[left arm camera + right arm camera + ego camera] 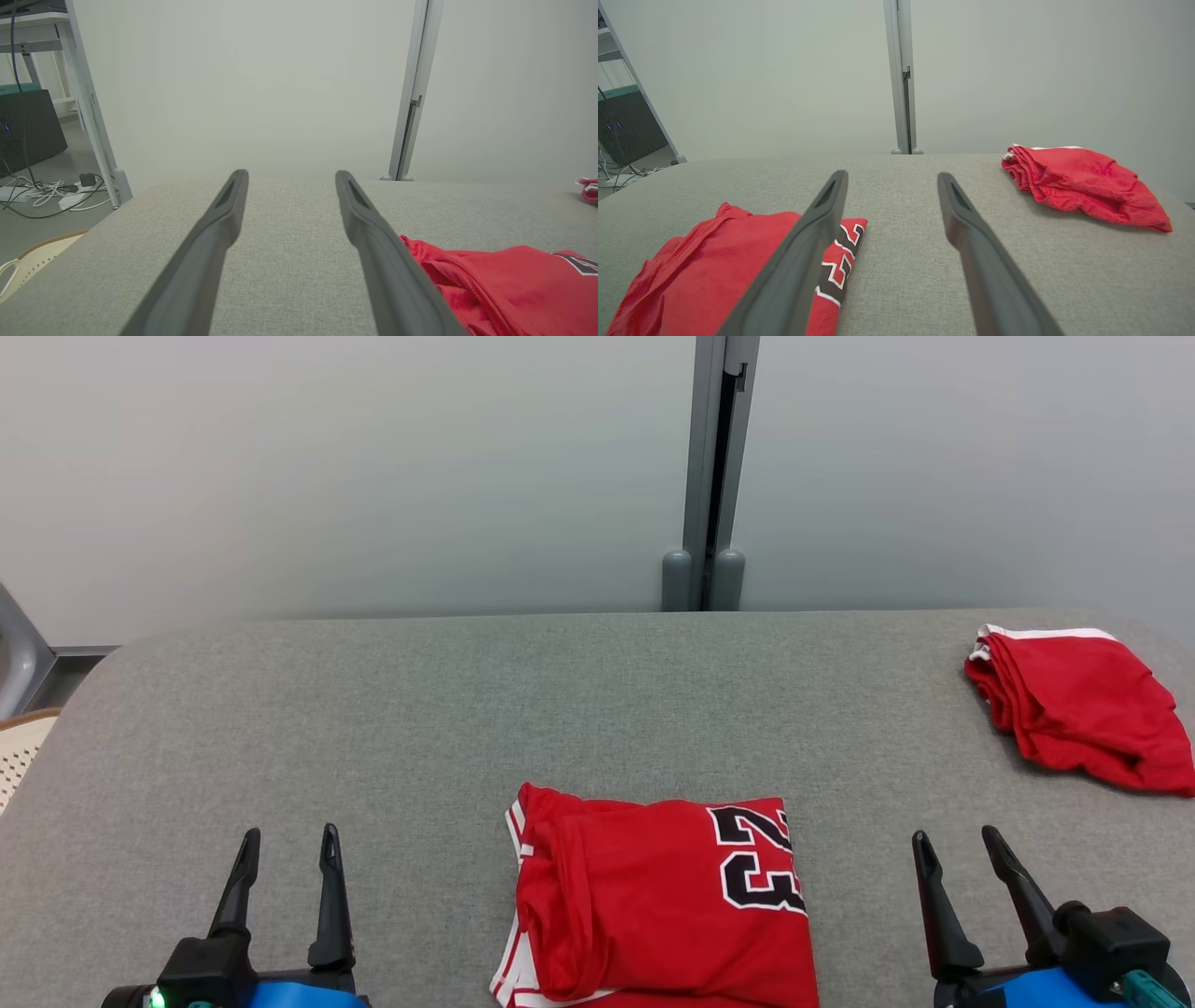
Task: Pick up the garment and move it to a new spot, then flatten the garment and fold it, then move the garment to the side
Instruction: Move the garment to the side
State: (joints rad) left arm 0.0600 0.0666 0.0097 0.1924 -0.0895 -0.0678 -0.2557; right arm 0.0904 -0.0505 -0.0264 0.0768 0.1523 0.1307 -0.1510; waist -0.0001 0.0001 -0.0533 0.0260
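Note:
A red garment [653, 896] with white trim and a black number lies folded at the near middle of the grey table [467, 709]. Its edge shows at the lower right of the left wrist view [490, 280] and at the lower left of the right wrist view [705, 266]. My left gripper [288, 845] hovers open to the garment's left, nothing between its fingers [219, 224]. My right gripper [957, 845] is open to the garment's right, also holding nothing, its fingers [957, 219] over bare table.
A second red garment [1074, 709] lies bunched at the table's far right, also seen in the right wrist view [1083, 184]. A grey wall with a vertical post [714, 476] stands behind the table. Cables [46, 191] lie on the floor to the left.

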